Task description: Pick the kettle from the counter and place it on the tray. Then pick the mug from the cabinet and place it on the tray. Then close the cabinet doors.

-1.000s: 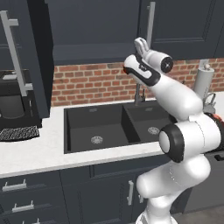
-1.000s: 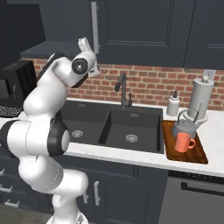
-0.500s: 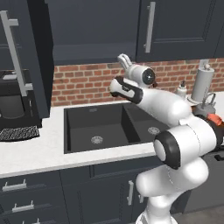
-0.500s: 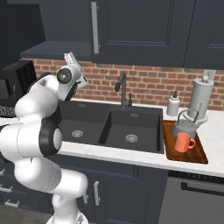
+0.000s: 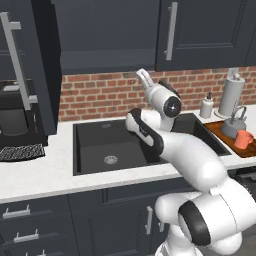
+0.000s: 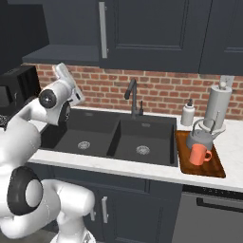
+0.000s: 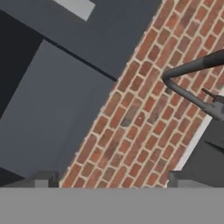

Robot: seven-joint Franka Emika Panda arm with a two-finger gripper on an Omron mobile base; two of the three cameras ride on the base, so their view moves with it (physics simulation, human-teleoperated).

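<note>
The grey kettle (image 6: 201, 138) and the orange-red mug (image 6: 199, 154) both stand on the brown tray (image 6: 216, 167) on the counter (image 6: 234, 137) right of the sink; from the left they are the kettle (image 5: 233, 126), mug (image 5: 243, 139) and tray (image 5: 216, 128). My gripper (image 5: 143, 76) is open and empty, raised over the left side of the sink and pointing up toward the cabinet (image 5: 105, 35). From the right the gripper (image 6: 62, 70) is below the cabinet's underside (image 6: 52, 54). The left cabinet door (image 5: 35, 65) stands open; the right one (image 5: 200, 30) is shut. In the hand view the fingertips (image 7: 43, 179) frame brick wall, with the dark faucet crossing it on the right.
A black double sink (image 6: 118, 137) with a dark faucet (image 6: 132, 96) lies below the arm. A white paper-towel roll (image 6: 218, 106) and soap bottle (image 6: 188, 114) stand behind the tray. A black coffee machine (image 5: 14, 122) sits on the left counter, partly behind the open door.
The arm has swung left and a little lower, carrying the open hand from above the sink's right half to its left half. Kettle, mug and tray have not moved.
</note>
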